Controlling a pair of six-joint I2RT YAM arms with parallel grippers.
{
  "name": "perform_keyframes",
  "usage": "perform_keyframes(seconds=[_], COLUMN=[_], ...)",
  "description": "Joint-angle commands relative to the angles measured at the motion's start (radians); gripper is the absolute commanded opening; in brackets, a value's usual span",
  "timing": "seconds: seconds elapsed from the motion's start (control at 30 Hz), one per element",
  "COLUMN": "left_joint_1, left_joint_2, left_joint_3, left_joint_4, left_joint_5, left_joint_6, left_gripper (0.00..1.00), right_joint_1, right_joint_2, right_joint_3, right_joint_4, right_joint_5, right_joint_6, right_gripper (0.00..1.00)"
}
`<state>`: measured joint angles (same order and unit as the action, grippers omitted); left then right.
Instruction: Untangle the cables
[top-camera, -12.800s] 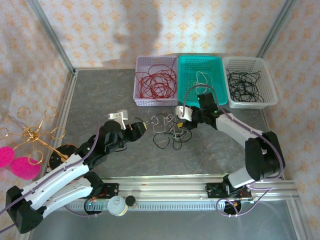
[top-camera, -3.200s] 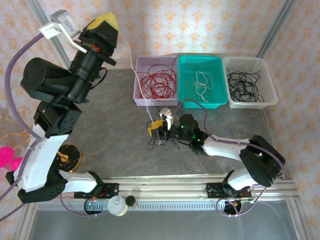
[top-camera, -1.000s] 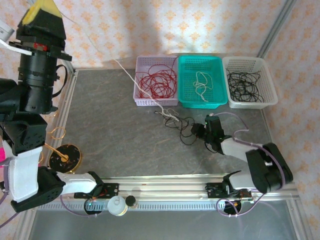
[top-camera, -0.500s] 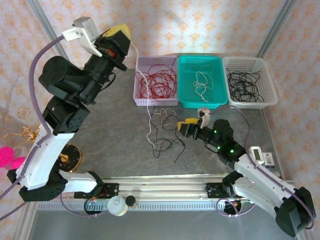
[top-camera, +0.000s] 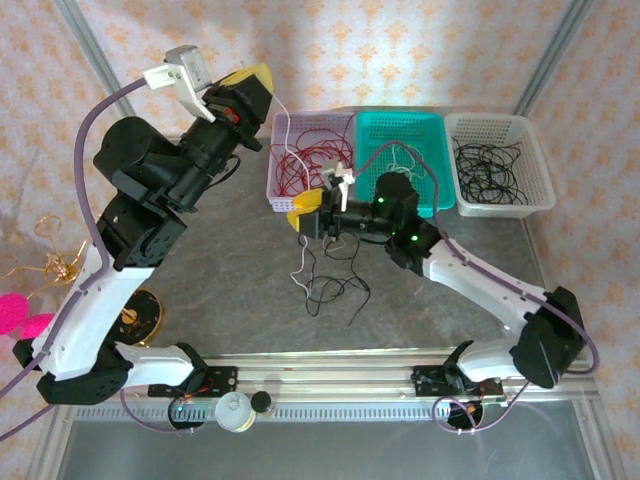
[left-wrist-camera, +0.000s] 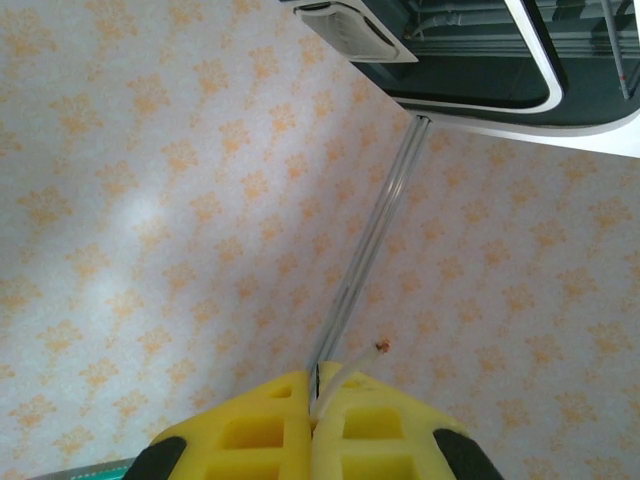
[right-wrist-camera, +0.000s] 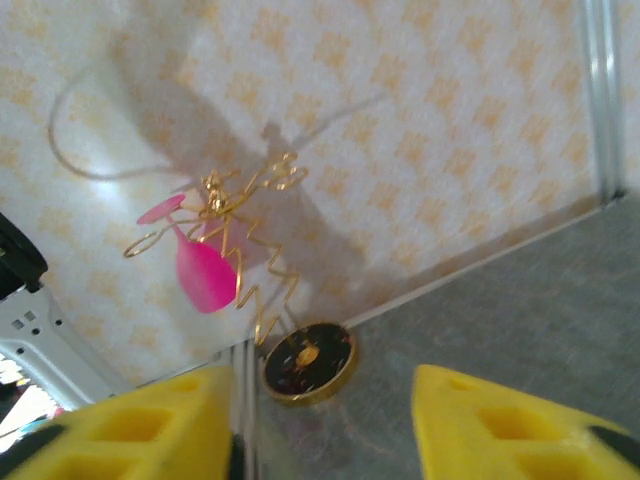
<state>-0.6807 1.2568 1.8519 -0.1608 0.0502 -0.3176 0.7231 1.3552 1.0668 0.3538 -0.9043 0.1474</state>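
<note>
Left end effector (left-wrist-camera: 315, 385) pinched tight on white cable (left-wrist-camera: 356, 357), raised high. Right end effector (right-wrist-camera: 322, 388) jaws apart, seemingly empty, above black-white tangle (top-camera: 325, 285) on bench (top-camera: 230, 280). Risk: harder pull cinches knot, or strand slips out.

We see the yellow-padded left gripper (top-camera: 255, 78) raised high near the back wall, pinched shut on a thin white cable (top-camera: 285, 120). The cable drops to a loose tangle of black and white cables (top-camera: 330, 280) on the grey mottled table (top-camera: 200, 290). The yellow-padded right gripper (top-camera: 303, 218) hangs over the tangle's far end, in front of a lilac plastic basket (top-camera: 310, 117) holding red cables (top-camera: 320, 160).
</note>
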Motion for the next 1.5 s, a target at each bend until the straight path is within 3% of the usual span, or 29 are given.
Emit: perform_keyframes(seconds=[0.0,0.1,0.13,0.27,0.3,0.4,0.5,0.6,0.8,1.0,1.3,1.47], left_joint_1=[0.001,0.002,0.003,0.067,0.086,0.095,0.095,0.094,0.084,0.084,0.068,0.022], left_joint_2=[-0.015,0.004,0.017,0.092,0.090,0.008,-0.110,-0.184,-0.230,-0.153,0.118,0.244], left_joint_3=[-0.003,0.002,0.011,0.049,0.008,-0.233,-0.530,-0.744,-1.016,-1.107,-1.148,-1.129], left_joint_4=[0.030,0.019,-0.003,-0.166,-0.165,-0.001,0.267,0.462,0.715,0.827,1.098,1.149], left_joint_5=[-0.005,-0.027,-0.038,-0.038,0.003,0.114,0.205,0.296,0.399,0.412,0.440,0.415], left_joint_6=[-0.017,-0.029,-0.040,-0.134,-0.149,-0.169,-0.208,-0.237,-0.250,-0.207,-0.215,-0.205], left_gripper=[0.00,0.00,0.10,0.74,0.98,0.99,0.99,0.99,0.99,0.99,0.93,0.89], right_joint_1=[0.001,0.001,0.001,-0.009,-0.023,-0.079,-0.128,-0.139,-0.138,-0.136,-0.119,-0.117], right_joint_2=[0.001,0.001,-0.001,0.012,0.023,0.041,0.029,0.028,0.067,0.081,0.069,0.071], right_joint_3=[0.005,0.005,0.036,0.274,0.344,0.444,0.433,0.476,0.611,0.636,0.668,0.724], right_joint_4=[0.059,0.058,0.015,-0.295,-0.382,-0.502,-0.455,-0.435,-0.466,-0.440,-0.440,-0.439], right_joint_5=[-0.067,0.017,0.078,0.275,0.313,0.310,0.252,0.267,0.297,0.293,0.337,0.378], right_joint_6=[0.052,0.149,0.190,0.373,0.444,0.669,0.866,0.933,0.959,1.021,1.036,1.037], right_gripper=[0.34,0.04,0.00,0.00,0.00,0.00,0.00,0.00,0.00,0.00,0.00,0.00])
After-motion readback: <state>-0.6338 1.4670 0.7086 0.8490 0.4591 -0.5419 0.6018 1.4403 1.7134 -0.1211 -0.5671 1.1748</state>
